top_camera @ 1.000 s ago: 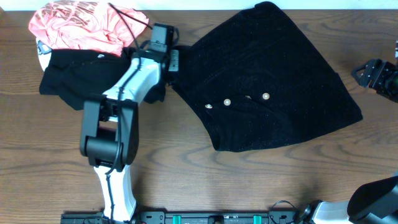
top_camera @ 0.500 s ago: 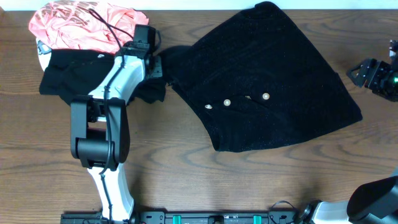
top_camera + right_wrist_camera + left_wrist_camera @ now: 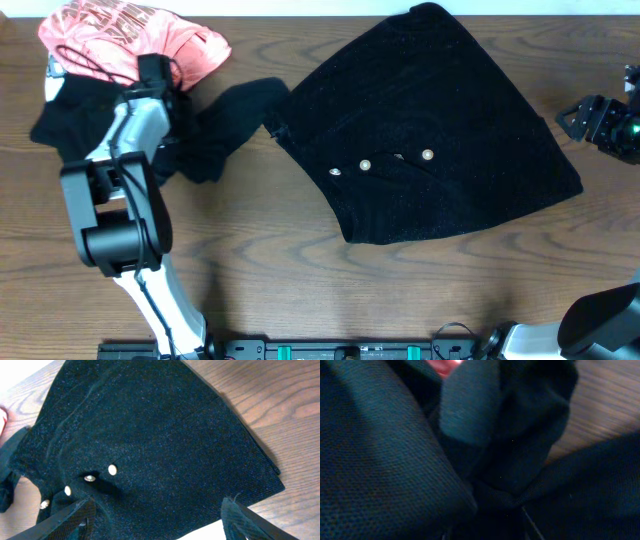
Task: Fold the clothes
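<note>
A large black skirt-like garment (image 3: 440,120) with four pale buttons (image 3: 365,164) lies spread flat at centre right; it also fills the right wrist view (image 3: 150,435). A smaller black garment (image 3: 225,125) stretches from its left edge toward a heap at the far left, under a pink garment (image 3: 130,30). My left gripper (image 3: 155,72) sits in that heap, buried in the black cloth (image 3: 395,460); its jaws are hidden. My right gripper (image 3: 575,118) is open and empty at the right edge, off the big garment; its fingers (image 3: 157,527) are spread wide.
The wooden table (image 3: 300,280) shows bare below the garments. The pink garment lies against the table's back left corner. The left arm's base (image 3: 232,349) stands at the front left.
My left gripper moved left across the heap. The black and pink garments shifted left with it, and the black cloth drew out into a long strip. The right arm hardly moved.
</note>
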